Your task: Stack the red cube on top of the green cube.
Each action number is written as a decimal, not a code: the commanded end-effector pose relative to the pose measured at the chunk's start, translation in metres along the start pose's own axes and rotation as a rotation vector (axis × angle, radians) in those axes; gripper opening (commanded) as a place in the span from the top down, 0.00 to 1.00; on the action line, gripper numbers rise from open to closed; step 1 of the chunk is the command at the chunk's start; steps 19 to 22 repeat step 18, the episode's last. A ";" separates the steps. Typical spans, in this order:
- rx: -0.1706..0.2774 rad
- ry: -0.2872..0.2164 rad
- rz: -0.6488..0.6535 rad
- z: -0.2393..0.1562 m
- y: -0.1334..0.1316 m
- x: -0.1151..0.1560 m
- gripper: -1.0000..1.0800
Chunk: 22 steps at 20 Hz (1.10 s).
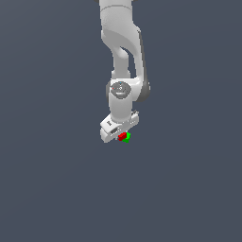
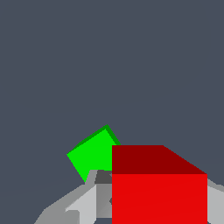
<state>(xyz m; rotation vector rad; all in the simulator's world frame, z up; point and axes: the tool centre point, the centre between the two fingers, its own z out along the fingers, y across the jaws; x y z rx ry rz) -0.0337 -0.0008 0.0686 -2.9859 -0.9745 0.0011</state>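
The red cube [image 2: 159, 197] fills the near part of the wrist view, its darker side [image 2: 148, 159] turned away from the camera. My gripper [image 2: 157, 205] is shut on it, and a grey finger [image 2: 87, 201] shows at each side of the cube. The green cube [image 2: 94, 153] lies farther off on the floor, turned at an angle and partly hidden behind the red cube. In the exterior view the red cube [image 1: 123, 136] sits just under the white hand, where my gripper [image 1: 122, 138] holds it. The green cube [image 1: 127, 137] peeks out on the exterior view's right, touching or overlapping it in the picture.
Only a plain dark grey-blue floor [image 1: 56, 189] surrounds the cubes. The white arm [image 1: 122, 56] comes down from the top of the exterior view, over the cubes.
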 end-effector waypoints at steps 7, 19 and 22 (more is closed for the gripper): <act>-0.001 0.001 0.001 0.008 -0.031 0.003 1.00; -0.001 0.001 0.001 0.008 -0.031 0.004 0.04; -0.001 0.001 0.001 0.008 -0.031 0.004 0.04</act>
